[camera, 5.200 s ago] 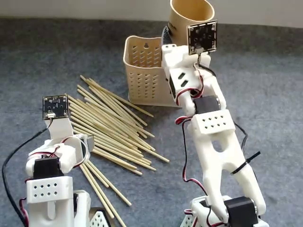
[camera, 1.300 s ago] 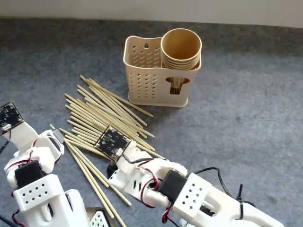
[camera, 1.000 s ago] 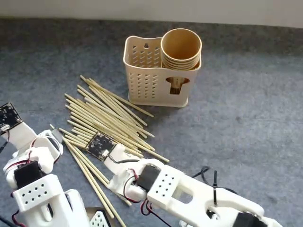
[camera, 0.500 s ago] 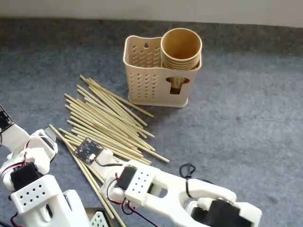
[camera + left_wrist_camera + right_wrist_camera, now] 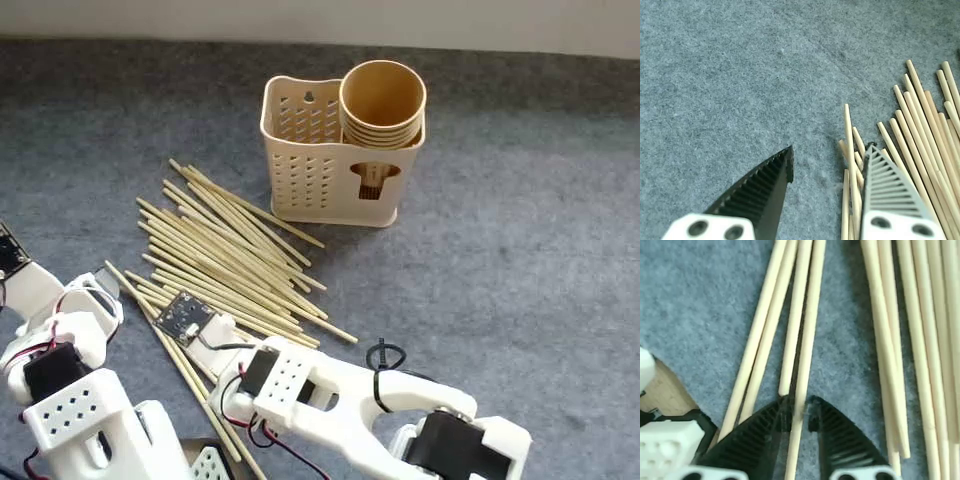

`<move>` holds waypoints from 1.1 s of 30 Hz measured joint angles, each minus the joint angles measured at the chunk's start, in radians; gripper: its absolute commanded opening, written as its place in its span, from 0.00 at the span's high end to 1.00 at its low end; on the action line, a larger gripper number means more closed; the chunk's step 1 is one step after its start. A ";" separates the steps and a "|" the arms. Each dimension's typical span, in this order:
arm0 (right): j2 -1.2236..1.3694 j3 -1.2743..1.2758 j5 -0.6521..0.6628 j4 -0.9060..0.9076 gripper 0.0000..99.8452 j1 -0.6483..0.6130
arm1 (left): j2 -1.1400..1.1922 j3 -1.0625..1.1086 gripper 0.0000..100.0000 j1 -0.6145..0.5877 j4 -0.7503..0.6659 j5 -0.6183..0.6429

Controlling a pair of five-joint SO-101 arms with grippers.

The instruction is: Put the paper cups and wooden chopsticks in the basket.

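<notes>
Right gripper (image 5: 799,412) pinches one chopstick (image 5: 808,340); left gripper (image 5: 830,148) gapes open. Paper cups (image 5: 382,125) stand in the basket (image 5: 300,170); the chopstick pile (image 5: 225,250) lies outside.

a grey carpet (image 5: 520,230) covers the whole table top. its pile is short and felt-like, mottled with lighter and darker flecks. it looks darker along the far side and paler toward the middle. seen close up, the carpet is fuzzy, with fine loose fibres and a small pale speck on it. along its far edge runs a pale strip (image 5: 300,20), smooth and plain, meeting the carpet in a nearly straight line; whether it is a wall or a board cannot be told. a tan, wooden-looking corner (image 5: 662,390) lies flat against the carpet, its edge cut straight; the remainder of it is hidden.
</notes>
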 measured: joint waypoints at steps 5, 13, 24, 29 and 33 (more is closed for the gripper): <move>0.006 0.000 0.061 0.002 0.99 0.002 | 0.000 0.000 0.77 0.000 0.000 0.000; -0.077 -0.003 0.072 0.163 0.99 0.071 | 0.000 0.000 0.77 0.000 0.000 0.000; -0.333 0.080 0.072 0.210 0.99 0.155 | 0.000 0.000 0.77 0.000 0.000 0.000; -0.488 0.126 0.072 0.210 0.99 0.203 | 0.000 0.000 0.77 0.000 0.000 0.000; -0.623 0.153 0.072 0.210 0.99 0.258 | 0.000 0.000 0.77 0.000 0.000 0.000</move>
